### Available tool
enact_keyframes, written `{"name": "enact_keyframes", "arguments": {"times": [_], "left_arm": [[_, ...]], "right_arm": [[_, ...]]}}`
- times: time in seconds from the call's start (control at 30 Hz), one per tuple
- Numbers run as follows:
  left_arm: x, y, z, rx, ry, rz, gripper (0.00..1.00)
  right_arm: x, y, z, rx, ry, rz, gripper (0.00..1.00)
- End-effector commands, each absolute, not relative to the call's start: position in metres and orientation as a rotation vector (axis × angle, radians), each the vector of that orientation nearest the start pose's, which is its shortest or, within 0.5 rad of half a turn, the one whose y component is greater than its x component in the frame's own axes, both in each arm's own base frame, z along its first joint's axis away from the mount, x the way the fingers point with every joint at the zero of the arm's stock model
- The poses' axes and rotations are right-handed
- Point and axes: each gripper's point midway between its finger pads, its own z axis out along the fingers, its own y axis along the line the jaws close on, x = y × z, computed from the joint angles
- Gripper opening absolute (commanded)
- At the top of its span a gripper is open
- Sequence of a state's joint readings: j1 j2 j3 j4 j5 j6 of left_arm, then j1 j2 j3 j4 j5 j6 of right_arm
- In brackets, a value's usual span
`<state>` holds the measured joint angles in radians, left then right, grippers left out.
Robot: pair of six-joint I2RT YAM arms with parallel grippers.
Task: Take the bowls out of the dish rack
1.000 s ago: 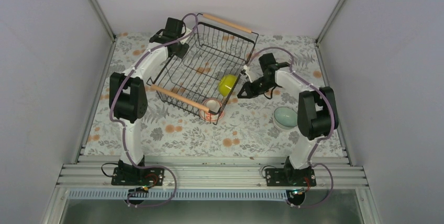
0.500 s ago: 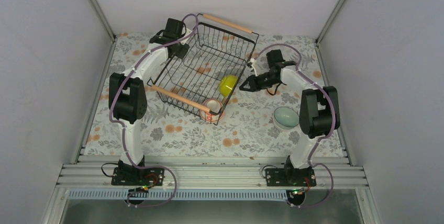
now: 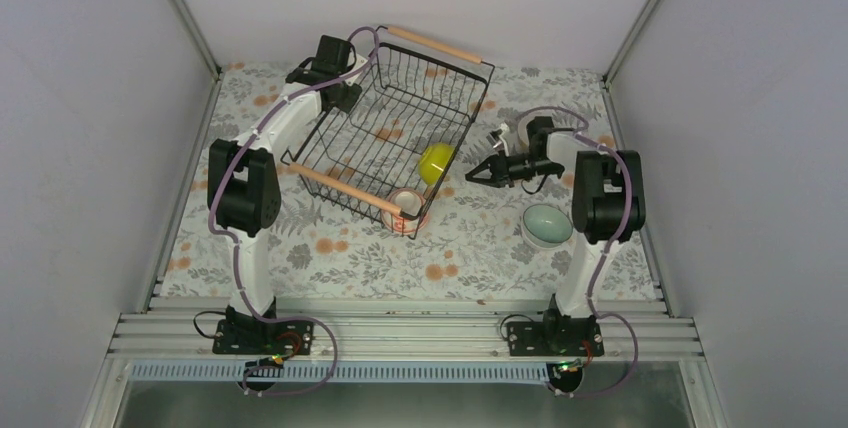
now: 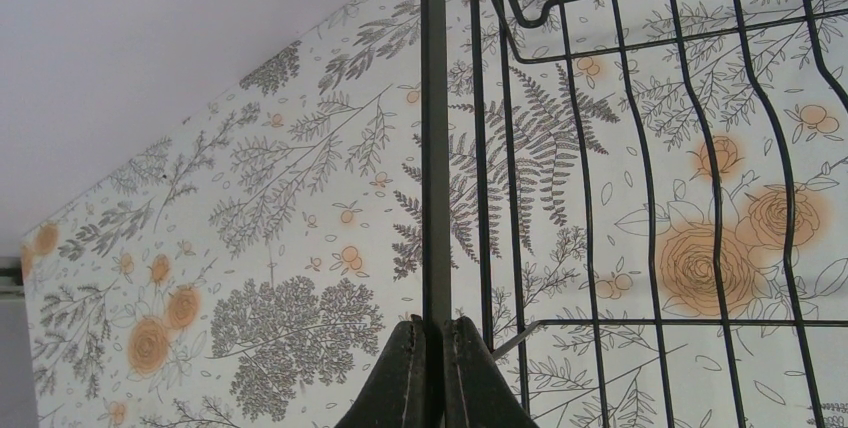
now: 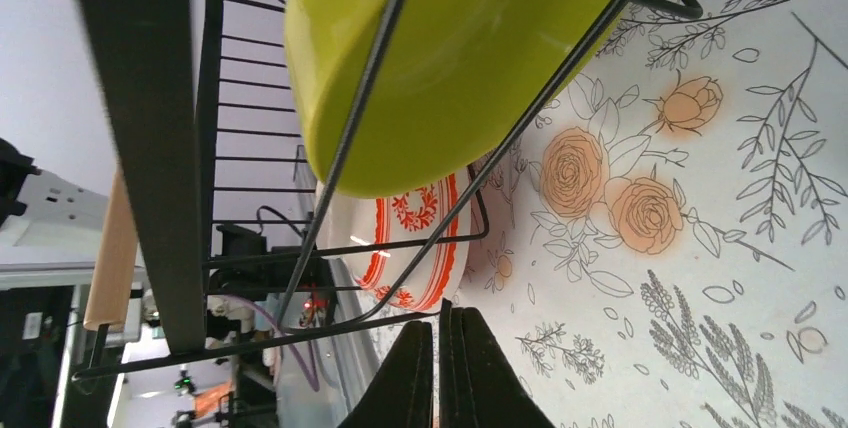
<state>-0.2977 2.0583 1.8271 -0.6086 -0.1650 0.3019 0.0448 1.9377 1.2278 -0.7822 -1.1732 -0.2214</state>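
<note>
The black wire dish rack stands tilted at mid-table. A yellow-green bowl lies inside near its right wall. A pinkish bowl with a red pattern sits in its near corner. A pale mint bowl stands on the table at the right. My left gripper is shut on a rim wire of the rack; the fingertips pinch it. My right gripper is shut and empty, just outside the rack's right wall, facing the yellow-green bowl and patterned bowl. Another pale bowl is partly in view behind my right gripper.
The floral tablecloth covers the table between grey side walls. The rack's wooden handles run along its far end and near end. The right arm's elbow stands beside the mint bowl.
My right arm has folded back to the right and its gripper has drawn slightly away from the rack wall. The left arm and the bowls have not moved.
</note>
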Motion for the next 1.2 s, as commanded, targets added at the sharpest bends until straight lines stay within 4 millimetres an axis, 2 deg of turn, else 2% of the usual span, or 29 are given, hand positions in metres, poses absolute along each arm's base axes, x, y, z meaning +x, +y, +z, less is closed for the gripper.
{"name": "enact_keyframes", "arguments": {"times": [0.0, 0.23, 0.43, 0.67, 1.17], "left_arm": [[0.519, -0.139, 0.133, 0.74, 2.425, 0.231, 0.02], [0.519, -0.139, 0.126, 0.748, 2.436, 0.23, 0.02], [0.518, -0.145, 0.127, 0.76, 2.431, 0.226, 0.02], [0.517, -0.144, 0.126, 0.761, 2.43, 0.23, 0.02], [0.515, -0.145, 0.122, 0.768, 2.439, 0.226, 0.02]], "right_arm": [[0.345, 0.183, 0.121, -0.419, 2.331, 1.824, 0.04], [0.349, 0.185, 0.134, -0.437, 2.264, 1.883, 0.04], [0.361, 0.186, 0.133, -0.427, 2.27, 1.889, 0.04], [0.364, 0.19, 0.117, -0.394, 2.295, 1.909, 0.04], [0.374, 0.205, 0.129, -0.458, 2.258, 1.924, 0.04]]}}
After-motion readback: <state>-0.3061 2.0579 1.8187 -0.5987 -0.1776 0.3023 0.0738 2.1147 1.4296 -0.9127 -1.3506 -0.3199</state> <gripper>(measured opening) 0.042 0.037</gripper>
